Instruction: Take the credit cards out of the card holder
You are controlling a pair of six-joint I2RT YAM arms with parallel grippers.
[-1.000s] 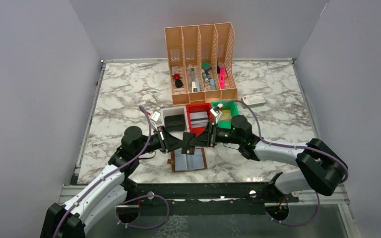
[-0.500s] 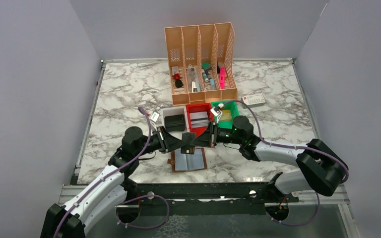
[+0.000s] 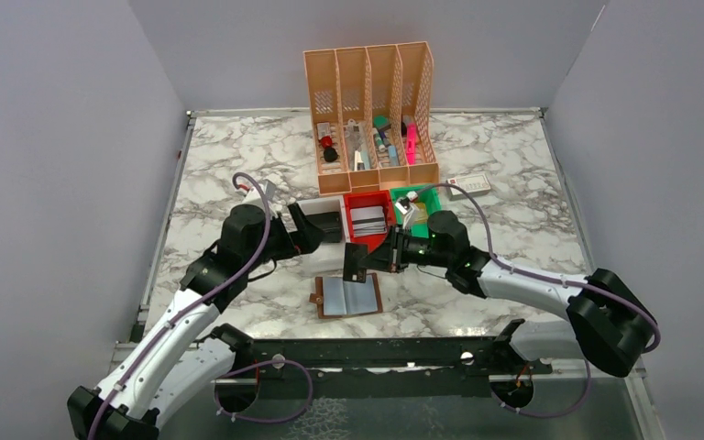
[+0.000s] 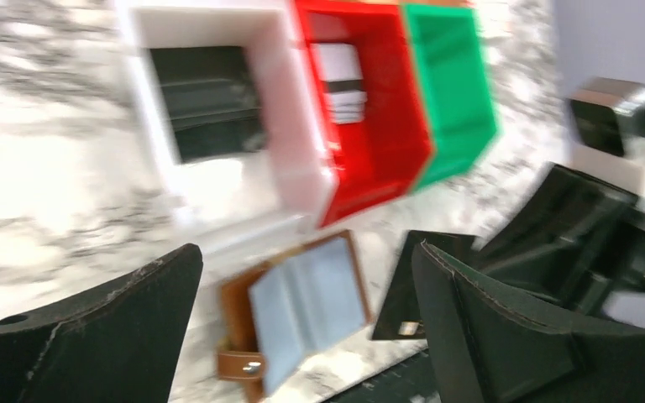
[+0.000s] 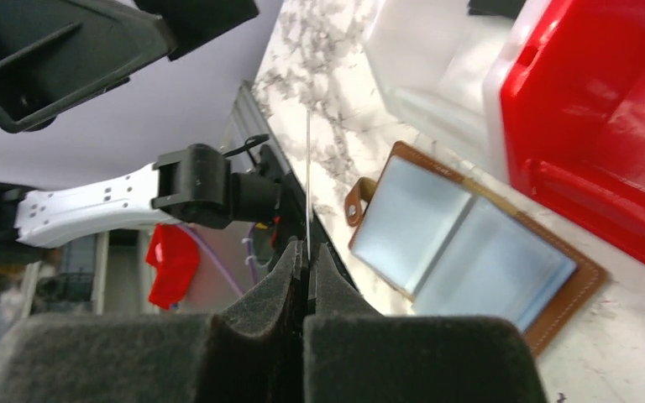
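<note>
Hanging over the white bin (image 4: 298, 159), the left gripper (image 3: 312, 229) had its jaws spread wide with nothing between them. Inside that bin lay a stack of black cards (image 4: 206, 101). Just near of the bins, the card holder (image 3: 348, 295) lay open and flat on the table (image 3: 229, 156), grey inside up, its strap (image 5: 354, 206) sticking out at its left edge. Over the holder's far edge, the right gripper (image 5: 306, 252) was clamped on 1 card (image 3: 356, 263), held roughly flat; whether it touched the holder could not be told. Behind it the red bin (image 3: 359, 240) held a small stack of cards (image 4: 340, 84), and the green bin (image 4: 449, 92) stood against the red one's right side, with the right arm crossing its near corner. The 3 bins stood in a row just beyond the holder. Farther back stood an orange organizer (image 3: 371, 115) with 4 slots of small items, and to its right lay a white box (image 3: 469, 184) with a red end. The table was white marble with grey veins. Plain grey walls (image 3: 64, 183) closed in 3 sides, and a black rail (image 3: 376, 353) ran along the near edge.
</note>
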